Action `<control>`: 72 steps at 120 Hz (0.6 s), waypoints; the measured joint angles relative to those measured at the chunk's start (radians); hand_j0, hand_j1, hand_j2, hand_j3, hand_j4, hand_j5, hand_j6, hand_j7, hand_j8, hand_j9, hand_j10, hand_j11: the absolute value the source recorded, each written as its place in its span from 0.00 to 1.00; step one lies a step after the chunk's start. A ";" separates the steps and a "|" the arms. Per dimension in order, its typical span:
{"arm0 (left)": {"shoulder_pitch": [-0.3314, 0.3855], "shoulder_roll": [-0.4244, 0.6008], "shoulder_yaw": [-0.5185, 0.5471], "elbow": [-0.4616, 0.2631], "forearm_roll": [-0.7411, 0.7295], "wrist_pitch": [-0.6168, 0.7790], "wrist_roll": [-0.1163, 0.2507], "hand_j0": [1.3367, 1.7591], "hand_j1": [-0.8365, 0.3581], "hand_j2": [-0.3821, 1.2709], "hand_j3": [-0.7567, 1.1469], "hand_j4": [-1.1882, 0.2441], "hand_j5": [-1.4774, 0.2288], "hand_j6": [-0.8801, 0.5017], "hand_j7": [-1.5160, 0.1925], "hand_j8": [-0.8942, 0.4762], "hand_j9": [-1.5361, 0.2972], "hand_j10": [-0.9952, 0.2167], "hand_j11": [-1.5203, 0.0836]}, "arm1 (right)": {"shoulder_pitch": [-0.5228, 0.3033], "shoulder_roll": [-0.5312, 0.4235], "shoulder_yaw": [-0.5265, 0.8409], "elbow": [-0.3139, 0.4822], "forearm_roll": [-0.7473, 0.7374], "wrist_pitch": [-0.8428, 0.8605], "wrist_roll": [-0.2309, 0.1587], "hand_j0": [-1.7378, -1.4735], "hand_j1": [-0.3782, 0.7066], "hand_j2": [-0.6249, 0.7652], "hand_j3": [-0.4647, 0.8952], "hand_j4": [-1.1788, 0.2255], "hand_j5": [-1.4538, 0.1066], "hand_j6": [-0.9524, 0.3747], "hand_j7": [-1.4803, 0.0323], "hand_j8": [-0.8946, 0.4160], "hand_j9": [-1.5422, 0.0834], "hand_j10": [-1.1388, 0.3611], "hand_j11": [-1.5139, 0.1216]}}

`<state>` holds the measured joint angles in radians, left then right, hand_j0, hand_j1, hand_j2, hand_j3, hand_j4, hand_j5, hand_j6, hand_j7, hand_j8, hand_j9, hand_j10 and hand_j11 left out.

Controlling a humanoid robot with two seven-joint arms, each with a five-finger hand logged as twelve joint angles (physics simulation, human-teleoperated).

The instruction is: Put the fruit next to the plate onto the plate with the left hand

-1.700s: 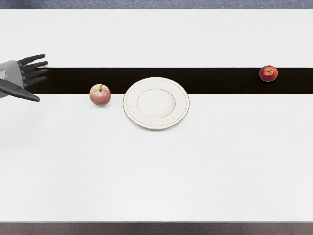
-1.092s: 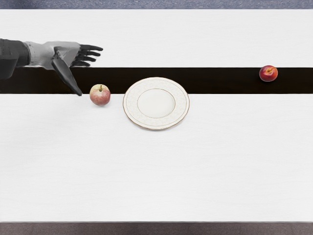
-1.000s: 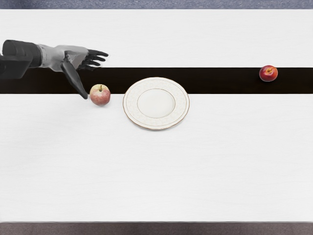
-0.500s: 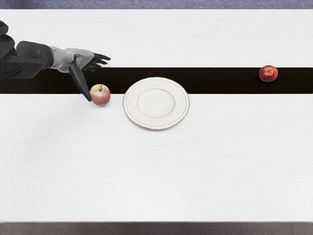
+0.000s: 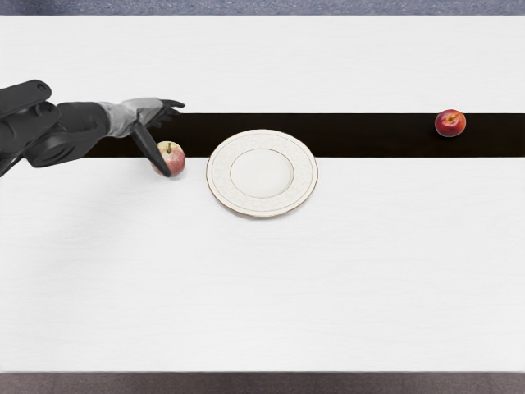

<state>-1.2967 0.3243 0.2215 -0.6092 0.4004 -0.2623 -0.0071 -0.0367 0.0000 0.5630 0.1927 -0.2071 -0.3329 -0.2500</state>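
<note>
**Left hand at the apple, grasp not closed**

Head view: The left hand [image 5: 150,120] is seen reaching in from the left edge, its fingers [image 5: 170,106] spread and stretched forward, nothing clamped between them. The thumb [image 5: 157,158] is angled downward and crosses the near left side of the apple [image 5: 175,155]; whether it is touching the skin cannot be told. The apple lies on the table [image 5: 262,287], directly under the hand's front edge, at the border of the dark strip [image 5: 369,135]. The plate [image 5: 220,174] sits just past the apple on the side away from the hand, and is bare. A second red fruit [image 5: 450,123] lies well apart from the hand, far beyond the plate. The right hand is not shown.

A risk is judged from here: if the thumb is pressed before the fingers are wrapped over, the round apple could be nudged and rolled toward or against the plate's rim. A shallow grip could also let it slip during lifting.

No brand, label or writing can be read anywhere.
</note>
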 joint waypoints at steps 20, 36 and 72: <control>0.041 -0.012 0.003 0.000 -0.002 0.027 -0.003 0.76 0.87 0.25 0.40 0.74 0.77 0.55 0.79 0.56 0.75 0.72 0.85 | 0.000 0.000 0.000 0.000 0.000 0.000 0.000 0.30 0.03 0.45 0.34 0.84 0.93 0.72 0.98 0.68 0.95 0.76 0.93; 0.043 -0.013 0.005 0.000 0.002 0.036 -0.002 0.76 0.79 0.26 0.40 0.69 0.71 0.49 0.73 0.50 0.69 0.65 0.78 | 0.000 0.000 0.000 0.001 0.000 0.000 0.000 0.30 0.03 0.45 0.34 0.84 0.93 0.72 0.98 0.68 0.95 0.76 0.93; 0.054 -0.014 0.007 -0.001 0.006 0.040 0.003 0.76 0.62 0.28 0.40 0.57 0.58 0.37 0.61 0.38 0.58 0.52 0.65 | 0.000 0.000 0.000 0.001 0.000 0.000 0.000 0.30 0.03 0.45 0.34 0.84 0.93 0.72 0.98 0.68 0.95 0.76 0.93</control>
<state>-1.2425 0.3099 0.2285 -0.6101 0.4062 -0.2227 -0.0037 -0.0368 0.0000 0.5630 0.1933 -0.2071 -0.3329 -0.2501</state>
